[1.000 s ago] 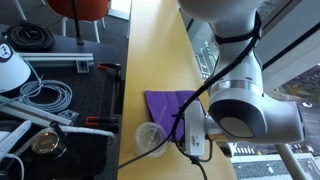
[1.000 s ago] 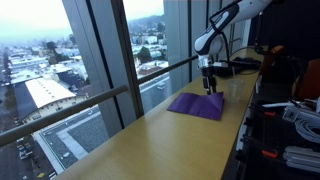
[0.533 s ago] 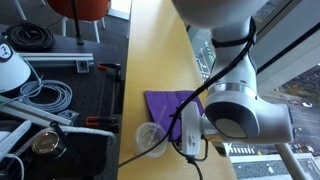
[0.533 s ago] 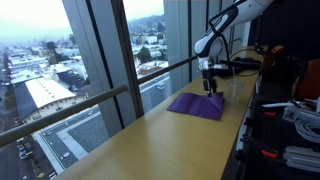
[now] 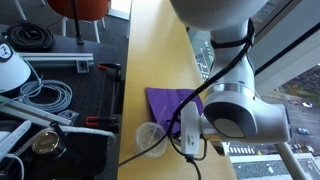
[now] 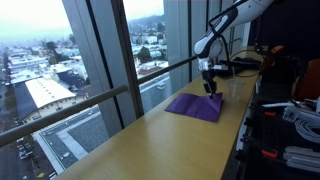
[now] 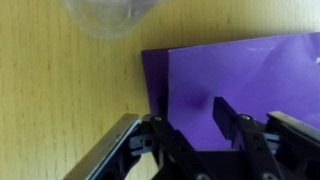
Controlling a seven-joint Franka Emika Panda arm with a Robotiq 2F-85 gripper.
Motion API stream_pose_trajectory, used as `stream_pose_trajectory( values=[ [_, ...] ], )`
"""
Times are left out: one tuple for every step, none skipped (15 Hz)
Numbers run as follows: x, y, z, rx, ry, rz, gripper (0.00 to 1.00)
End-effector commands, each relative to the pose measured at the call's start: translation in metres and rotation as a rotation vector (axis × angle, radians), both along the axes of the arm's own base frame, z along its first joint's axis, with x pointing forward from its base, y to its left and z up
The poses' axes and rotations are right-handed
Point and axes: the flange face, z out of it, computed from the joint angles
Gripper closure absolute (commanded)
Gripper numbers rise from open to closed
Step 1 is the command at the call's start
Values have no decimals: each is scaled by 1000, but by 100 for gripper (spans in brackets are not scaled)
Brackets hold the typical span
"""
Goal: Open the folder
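**Bench** (image 6: 140, 145): long yellow wooden top running beside the window glass (image 6: 100, 60). In an exterior view a broad run of bare wood lies between the folder and the camera. In the other exterior view bare wood stretches away beyond the folder's far edge.

**Arm** (image 5: 245, 110): its bulky joint fills the frame on the window side of the folder, with a black cable looping across it.

**Folder** (image 6: 195, 105): purple and lying flat on the bench toward the arm's end, its edges inside the bench edges. In the wrist view the folder (image 7: 250, 90) shows a darker strip along its side and top, where the cover sits slightly inside the leaf below.

**Cup** (image 5: 150, 138): clear plastic, near the folder's corner on the side away from the window. In the wrist view it stands apart from the purple edge.

**Hand** (image 7: 190, 115): down over the folder's side edge, one finger at the edge and one over the cover. The fingers stand partway apart; I cannot tell whether they pinch the cover.
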Motion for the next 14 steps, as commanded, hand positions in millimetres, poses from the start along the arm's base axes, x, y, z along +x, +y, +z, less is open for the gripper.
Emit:
stream_pose_trajectory(
  values=[
    [0,-1,6,21,1,-13,80],
    [0,0,9,17,-4,-9,87],
    [-1,1,15,2,-14,-2,95],
    [-1,3,21,-14,-20,5,99],
    [-2,7,30,-30,-28,15,100],
    [-4,10,39,-40,-36,19,100],
    [-6,12,46,-53,-44,30,100],
    [-7,14,52,-72,-55,48,100],
    [-9,15,59,-87,-60,62,100],
    [-11,16,67,-107,-68,75,100],
    [-13,17,75,-127,-72,88,100],
    [-16,20,83,-150,-75,99,100],
    [-18,22,91,-173,-84,110,100],
    [-21,26,100,-195,-95,122,100]
  ],
)
